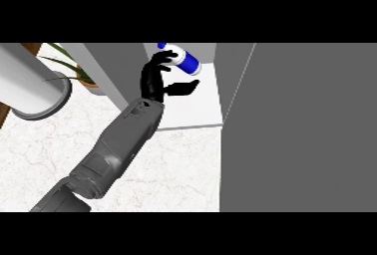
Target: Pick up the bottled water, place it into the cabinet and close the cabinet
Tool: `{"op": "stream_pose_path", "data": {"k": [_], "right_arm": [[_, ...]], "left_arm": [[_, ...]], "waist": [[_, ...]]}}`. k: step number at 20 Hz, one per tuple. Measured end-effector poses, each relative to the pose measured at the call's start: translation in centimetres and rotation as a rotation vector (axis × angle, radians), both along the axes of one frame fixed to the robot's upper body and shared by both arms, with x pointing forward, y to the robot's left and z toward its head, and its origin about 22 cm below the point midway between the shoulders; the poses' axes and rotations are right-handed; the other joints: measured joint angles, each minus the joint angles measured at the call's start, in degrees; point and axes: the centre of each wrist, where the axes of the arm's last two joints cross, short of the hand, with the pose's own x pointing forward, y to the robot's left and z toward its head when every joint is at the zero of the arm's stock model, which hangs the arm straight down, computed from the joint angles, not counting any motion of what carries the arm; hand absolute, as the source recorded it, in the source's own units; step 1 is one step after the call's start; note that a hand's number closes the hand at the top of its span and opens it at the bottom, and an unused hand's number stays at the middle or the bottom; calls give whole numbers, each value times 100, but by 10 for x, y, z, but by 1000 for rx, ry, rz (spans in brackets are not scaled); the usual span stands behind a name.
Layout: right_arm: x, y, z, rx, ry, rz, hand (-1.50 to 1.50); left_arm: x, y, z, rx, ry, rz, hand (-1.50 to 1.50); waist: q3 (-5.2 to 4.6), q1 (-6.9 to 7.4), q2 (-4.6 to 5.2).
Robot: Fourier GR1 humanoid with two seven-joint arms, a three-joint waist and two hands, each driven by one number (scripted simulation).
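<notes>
Left hand (154, 79), head view: mine, reaching up from the lower left into the cabinet (193, 112); fingers (163, 59) curl over the bottled water (187, 60), thumb spread out to the right, clear of it.
Grasp state: not yet grasping the bottle, as far as I can judge; the contact side is hidden.
Bottle position: at the far end of my hand, above the white shelf floor, deep in the opening.
Bottle axis: tilted, running upper left to lower right, cap end at upper left.
Bottle to shelf: cannot tell whether it touches.
Cabinet door (309, 129): open, grey panel filling the right side.
Right hand: not visible.
Next move, my judgement: close the hand fully around the bottle and keep holding it.
</notes>
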Motion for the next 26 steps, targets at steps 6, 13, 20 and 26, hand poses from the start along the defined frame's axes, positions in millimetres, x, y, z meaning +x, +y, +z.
{"op": "stream_pose_path", "data": {"k": [6,13,20,26], "right_arm": [[1,-2,0,0,-6,11,-150],[1,0,-2,18,-2,29,-150],[1,3,0,25,19,35,-150],[3,6,2,29,21,34,-150]], "left_arm": [[7,-1,10,10,-60,-6,-150],[10,-14,34,-250,-233,-155,150],[9,-19,39,-392,-278,-279,150],[-5,-26,31,-483,-259,-385,150]], "waist": [[-6,-4,25],[-17,58,9],[-8,117,-56],[-6,195,-116]]}}
